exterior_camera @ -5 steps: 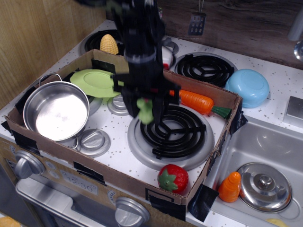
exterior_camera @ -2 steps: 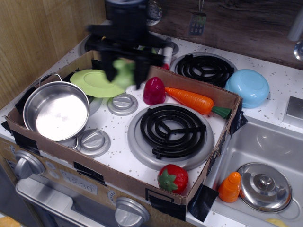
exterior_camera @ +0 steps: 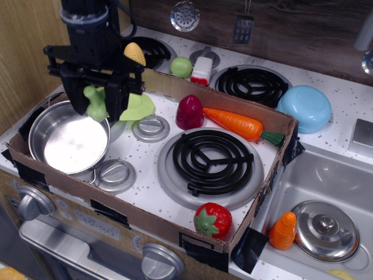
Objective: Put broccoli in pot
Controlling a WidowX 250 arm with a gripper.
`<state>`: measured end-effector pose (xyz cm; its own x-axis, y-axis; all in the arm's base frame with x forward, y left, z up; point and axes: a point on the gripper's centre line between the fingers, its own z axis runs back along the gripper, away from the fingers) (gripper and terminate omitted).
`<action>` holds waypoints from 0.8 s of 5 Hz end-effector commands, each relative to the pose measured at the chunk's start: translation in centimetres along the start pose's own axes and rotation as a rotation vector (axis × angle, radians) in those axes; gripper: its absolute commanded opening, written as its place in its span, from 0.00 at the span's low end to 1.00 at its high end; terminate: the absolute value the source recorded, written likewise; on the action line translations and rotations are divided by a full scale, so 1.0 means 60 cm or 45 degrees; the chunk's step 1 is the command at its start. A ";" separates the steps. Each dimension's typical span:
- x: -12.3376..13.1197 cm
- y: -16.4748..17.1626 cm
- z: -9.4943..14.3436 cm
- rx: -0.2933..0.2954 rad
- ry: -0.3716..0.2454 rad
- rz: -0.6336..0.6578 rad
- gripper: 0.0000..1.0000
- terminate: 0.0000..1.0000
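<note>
Pincer (exterior_camera: 96, 105) with broccoli (exterior_camera: 95, 103) now leftward, over pot (exterior_camera: 69, 138) rim.

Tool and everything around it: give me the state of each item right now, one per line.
tool: shut on broccoli, over the pot's back rim
broccoli: gripped, held in the air
pot: upright, empty
lidded pot: in sink, lid on
plate: flat, partly hidden
strawberry: lying by the box wall

The black robot arm comes down from the top edge near the back-left corner of the worktop, its wrist vertical. Its black gripper (exterior_camera: 96, 104) points straight down over the left side, fingers closed on the small light-green bumpy plastic broccoli floret (exterior_camera: 95, 103), which is held clear of any surface.
</note>
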<state>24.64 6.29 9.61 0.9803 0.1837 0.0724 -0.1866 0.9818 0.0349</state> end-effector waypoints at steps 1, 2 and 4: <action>0.013 0.061 -0.019 0.164 -0.113 -0.044 0.00 0.00; 0.025 0.091 -0.046 0.101 -0.128 -0.122 0.00 0.00; 0.041 0.079 -0.049 0.015 -0.130 -0.154 1.00 0.00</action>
<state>25.56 11.21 6.10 0.9892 0.0601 0.1336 -0.0665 0.9968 0.0443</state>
